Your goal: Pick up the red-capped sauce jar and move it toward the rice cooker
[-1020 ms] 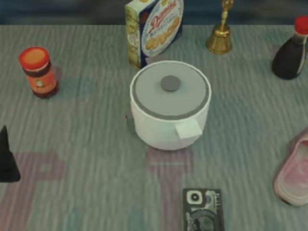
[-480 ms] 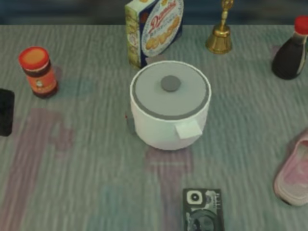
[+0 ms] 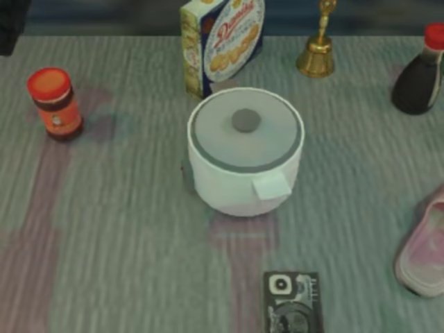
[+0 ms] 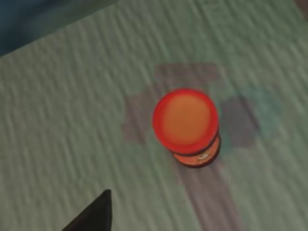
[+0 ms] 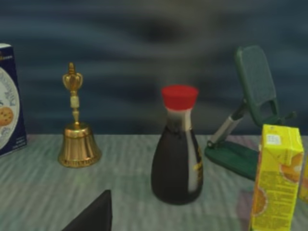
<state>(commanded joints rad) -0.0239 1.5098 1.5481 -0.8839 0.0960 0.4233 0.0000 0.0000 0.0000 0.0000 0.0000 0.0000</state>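
Observation:
The red-capped sauce jar (image 3: 55,104) stands upright at the table's far left, well apart from the white rice cooker (image 3: 245,151) in the middle. My left gripper (image 3: 10,26) shows as a dark shape at the far left corner, beyond the jar. The left wrist view looks down on the jar (image 4: 188,126) from above, with one dark fingertip (image 4: 94,214) off to its side and nothing touching the jar. It is open and empty. My right arm is out of the top view. A single fingertip (image 5: 95,214) of it points at the dark bottle (image 5: 176,149).
Behind the cooker stands a blue-and-white cookie box (image 3: 220,43), with a brass bell (image 3: 318,50) to its right. At the right edge are the dark soy bottle (image 3: 419,75) and a pink shoe (image 3: 424,252). A black card (image 3: 293,302) lies at the front. A yellow carton (image 5: 278,177) stands near the right gripper.
My left gripper has travelled from the table's front left, past the jar's left side, up to the far left corner. The jar and the cooker have not moved.

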